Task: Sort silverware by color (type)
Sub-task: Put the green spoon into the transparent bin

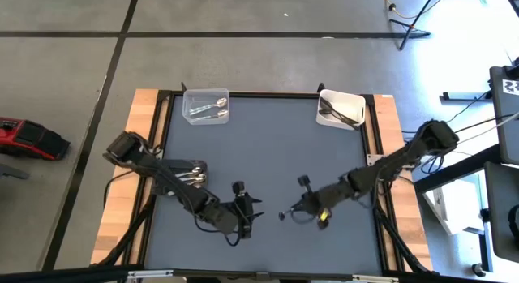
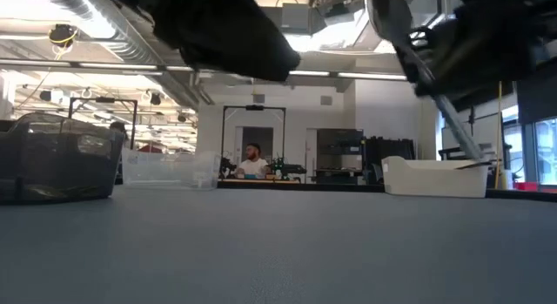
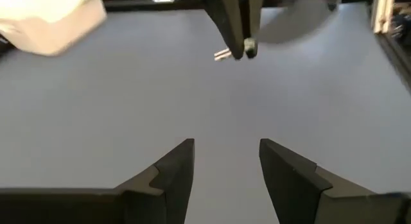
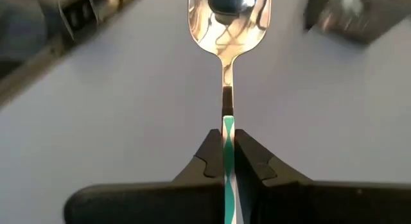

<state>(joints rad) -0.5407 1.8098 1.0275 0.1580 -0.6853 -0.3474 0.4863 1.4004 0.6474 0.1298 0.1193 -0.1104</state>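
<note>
The right pincer [image 4: 225, 161] grips a shiny spoon [image 4: 226, 25] by its handle above the tabletop [image 1: 268, 153], while the left pincer [image 3: 225, 172] stands open.

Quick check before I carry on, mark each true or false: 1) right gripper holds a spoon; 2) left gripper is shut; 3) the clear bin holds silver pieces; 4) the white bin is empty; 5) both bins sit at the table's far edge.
1) True: the right gripper is shut on a shiny spoon.
2) False: the left gripper is open and holds nothing.
3) True: the clear bin holds light silver pieces.
4) False: the white bin holds dark utensils.
5) True.
</note>
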